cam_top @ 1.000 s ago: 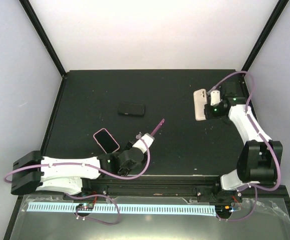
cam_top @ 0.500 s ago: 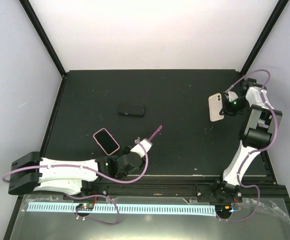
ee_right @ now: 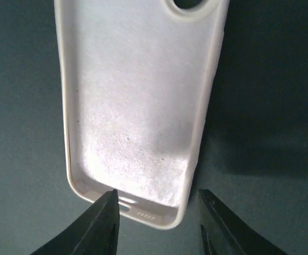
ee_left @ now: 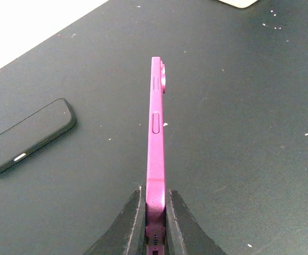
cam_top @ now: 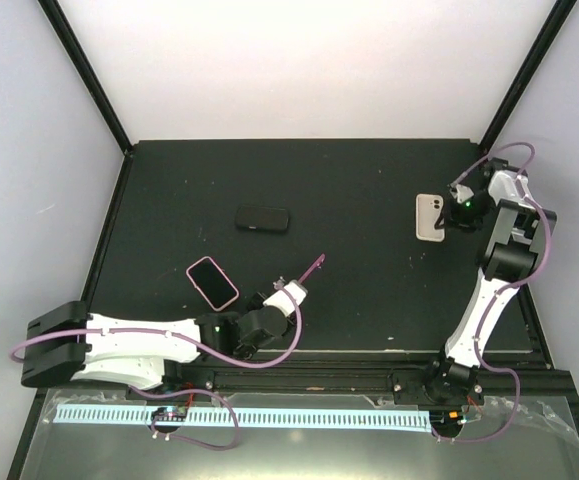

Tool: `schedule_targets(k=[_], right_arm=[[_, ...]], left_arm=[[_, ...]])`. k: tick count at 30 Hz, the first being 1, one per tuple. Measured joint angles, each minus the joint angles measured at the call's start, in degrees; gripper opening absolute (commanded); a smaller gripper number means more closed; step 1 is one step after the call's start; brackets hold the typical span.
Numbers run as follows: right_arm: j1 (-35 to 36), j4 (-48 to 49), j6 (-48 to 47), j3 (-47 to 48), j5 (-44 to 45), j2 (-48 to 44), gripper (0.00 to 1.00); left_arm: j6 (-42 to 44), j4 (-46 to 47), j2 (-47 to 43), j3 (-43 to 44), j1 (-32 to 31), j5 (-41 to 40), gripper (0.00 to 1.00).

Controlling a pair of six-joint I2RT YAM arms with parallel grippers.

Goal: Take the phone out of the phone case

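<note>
The black table (cam_top: 349, 200) fills the top view. The left arm (cam_top: 139, 340) lies low along its near edge and the right arm (cam_top: 499, 260) reaches up to the 2 o'clock corner. There the white case (ee_right: 138, 106) lies flat and empty, inside facing up, its camera hole at the far end. The right gripper (ee_right: 158, 195) hovers at the case's near end, jaws apart and clamping nothing; one tip overlaps the case's corner and the other stands clear of its edge. The magenta phone (ee_left: 156, 143) is out of the case, at about 6 o'clock, pinched edge-on at its bottom end by the closed left gripper (ee_left: 155, 199) and pointing toward 1 o'clock. A pink phone (cam_top: 212, 282) rests at 8 o'clock and a black phone (cam_top: 263, 219) at 11 o'clock.
</note>
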Motion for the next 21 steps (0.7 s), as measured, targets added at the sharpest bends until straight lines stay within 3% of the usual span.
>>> schedule_targets(k=[8, 13, 18, 21], right_arm=[[0.1, 6.7, 2.6, -11.6, 2.8, -12.0, 0.47], [1.7, 10.5, 4.5, -19.6, -3.4, -25.6, 0.43], [6.9, 20.3, 10.4, -33.6, -12.7, -39.2, 0.44], [9.6, 23.3, 13.6, -37.6, -17.3, -42.2, 0.46]], left_arm=[[1.4, 0.2, 4.3, 0.3, -0.2, -2.0, 0.02], [3.8, 2.1, 10.1, 2.1, -0.2, -6.5, 0.02], [8.3, 6.9, 16.2, 5.4, -0.2, -11.1, 0.01], [13.7, 12.6, 20.4, 7.9, -0.2, -14.4, 0.02]])
